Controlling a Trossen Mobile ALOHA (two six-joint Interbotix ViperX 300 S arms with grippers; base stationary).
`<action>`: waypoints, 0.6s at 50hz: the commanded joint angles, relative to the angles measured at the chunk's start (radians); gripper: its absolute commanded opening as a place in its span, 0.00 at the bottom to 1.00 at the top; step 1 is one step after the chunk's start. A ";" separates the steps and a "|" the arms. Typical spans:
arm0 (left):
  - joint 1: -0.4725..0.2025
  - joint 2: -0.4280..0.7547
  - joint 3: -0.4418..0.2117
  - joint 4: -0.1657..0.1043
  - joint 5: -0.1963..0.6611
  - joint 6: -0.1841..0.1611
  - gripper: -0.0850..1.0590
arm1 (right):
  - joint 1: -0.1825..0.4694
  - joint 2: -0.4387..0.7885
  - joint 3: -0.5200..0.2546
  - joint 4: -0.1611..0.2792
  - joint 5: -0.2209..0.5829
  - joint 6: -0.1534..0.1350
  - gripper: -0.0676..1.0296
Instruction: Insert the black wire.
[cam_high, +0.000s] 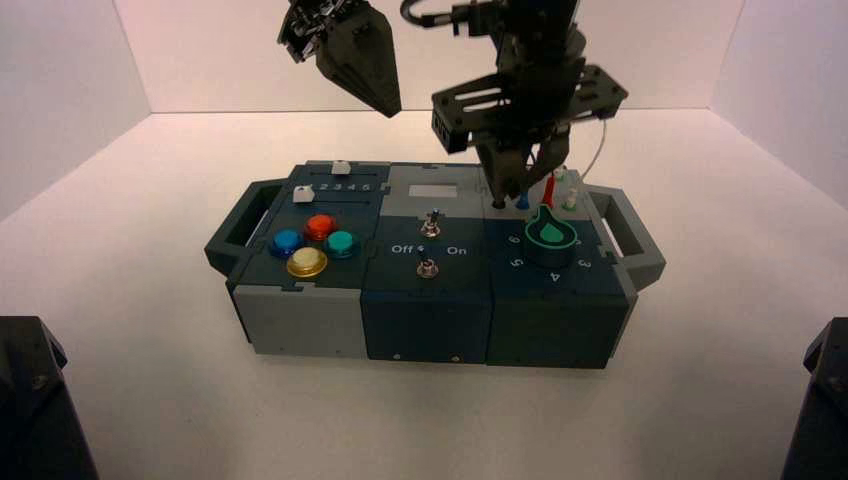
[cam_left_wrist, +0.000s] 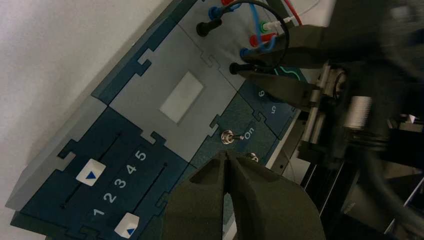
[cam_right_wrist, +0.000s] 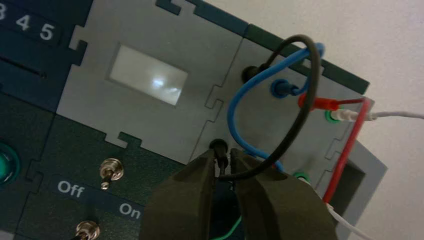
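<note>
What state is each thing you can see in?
Black wire: both ends plugged in
Blue wire: both ends plugged in
Red wire: both ends plugged in
Far slider: about mid-slot
Switches, knob: can't tell
Left gripper: shut, raised by the box's far edge
Right gripper: at black wire's near plug

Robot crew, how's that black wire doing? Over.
Right gripper: open around near black plug. Black wire: both ends look seated. Blue wire crosses close by. Left gripper: idle, shut, above box's far side.
</note>
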 joint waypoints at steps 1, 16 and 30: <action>-0.002 -0.014 -0.025 -0.003 0.002 0.009 0.05 | -0.005 -0.035 -0.028 -0.003 0.041 -0.003 0.28; 0.000 -0.017 -0.021 -0.006 0.002 0.009 0.05 | 0.011 -0.118 -0.051 -0.002 0.149 -0.018 0.39; 0.000 -0.009 -0.023 -0.005 -0.008 0.018 0.05 | 0.012 -0.253 -0.037 0.057 0.190 -0.097 0.39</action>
